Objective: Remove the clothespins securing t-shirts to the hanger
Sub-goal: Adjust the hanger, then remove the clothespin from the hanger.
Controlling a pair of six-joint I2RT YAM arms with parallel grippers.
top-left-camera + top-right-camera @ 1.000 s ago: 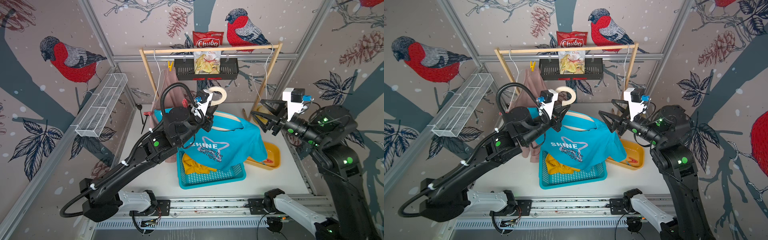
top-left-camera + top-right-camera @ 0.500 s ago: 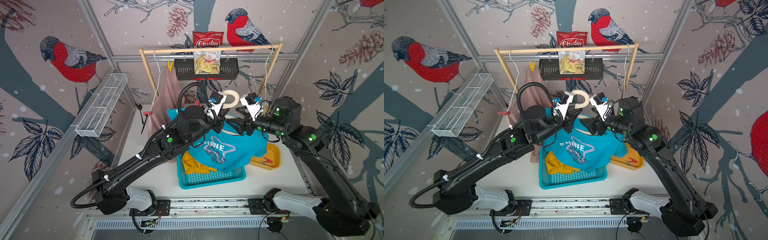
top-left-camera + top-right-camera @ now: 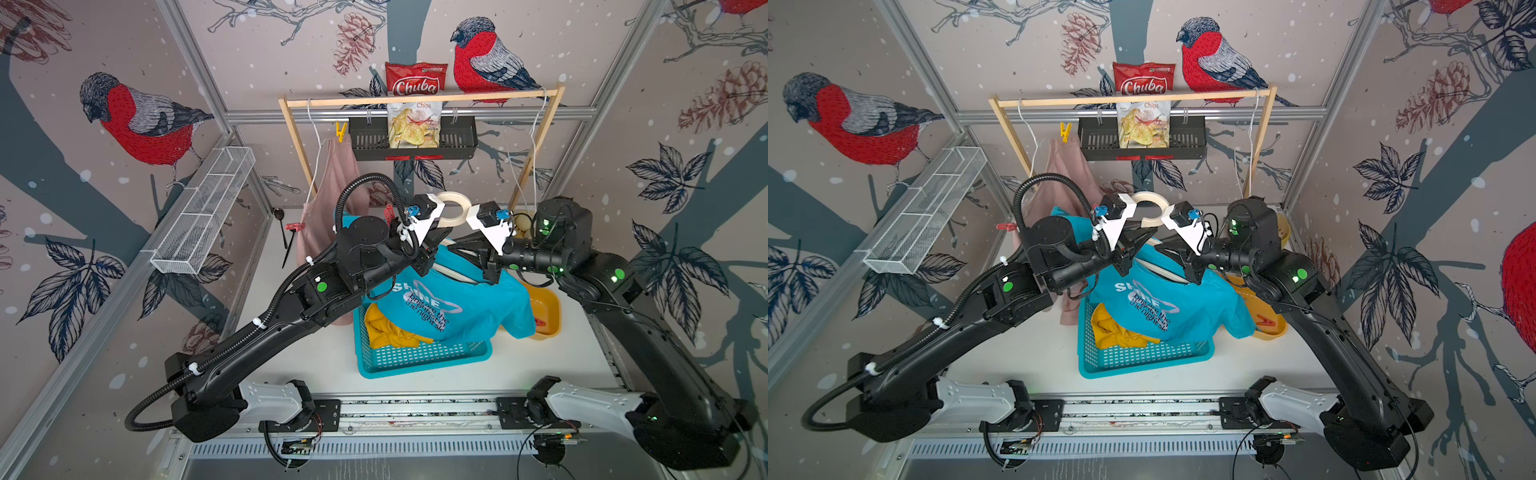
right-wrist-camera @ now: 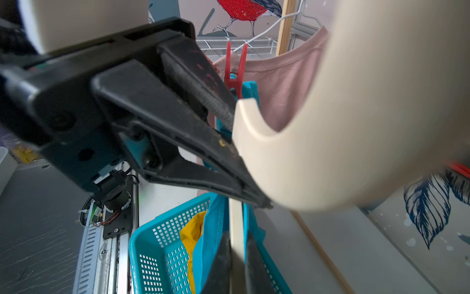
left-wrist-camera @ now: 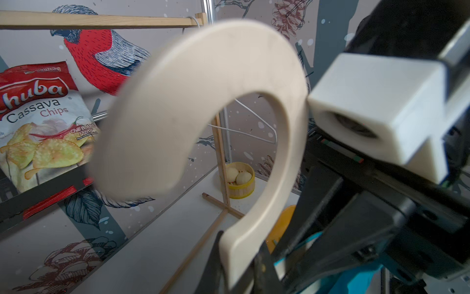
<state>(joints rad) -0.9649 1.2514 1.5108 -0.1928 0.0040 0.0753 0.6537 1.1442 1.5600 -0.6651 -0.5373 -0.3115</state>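
Observation:
A cream wooden hanger (image 3: 455, 207) (image 3: 1148, 197) carries the teal t-shirt (image 3: 469, 307) (image 3: 1187, 307) above the basket. My left gripper (image 3: 434, 247) (image 5: 237, 259) is shut on the base of the hanger's hook. My right gripper (image 3: 467, 251) (image 4: 236, 244) is shut on the hanger's arm, with teal cloth on both sides. A red clothespin (image 4: 235, 71) (image 3: 388, 212) stands on the teal shirt's far shoulder. The pink t-shirt (image 3: 332, 178) hangs on the rack with a yellow clothespin (image 3: 340, 131) and a red clothespin (image 3: 294, 226). The yellow t-shirt (image 3: 386, 328) lies in the basket.
A teal basket (image 3: 415, 357) stands mid-table, with a yellow bowl (image 3: 548, 307) holding a red clothespin (image 3: 1264, 321) beside it. At the back are the wooden rack (image 3: 415, 97), a black basket (image 3: 457, 141) with a chips bag, a wire shelf (image 3: 203, 216) and a bamboo steamer (image 5: 240, 183).
My right arm swung in from the right side and closed on the hanger's arm. My left arm moved the hanger and shirt a little toward the right.

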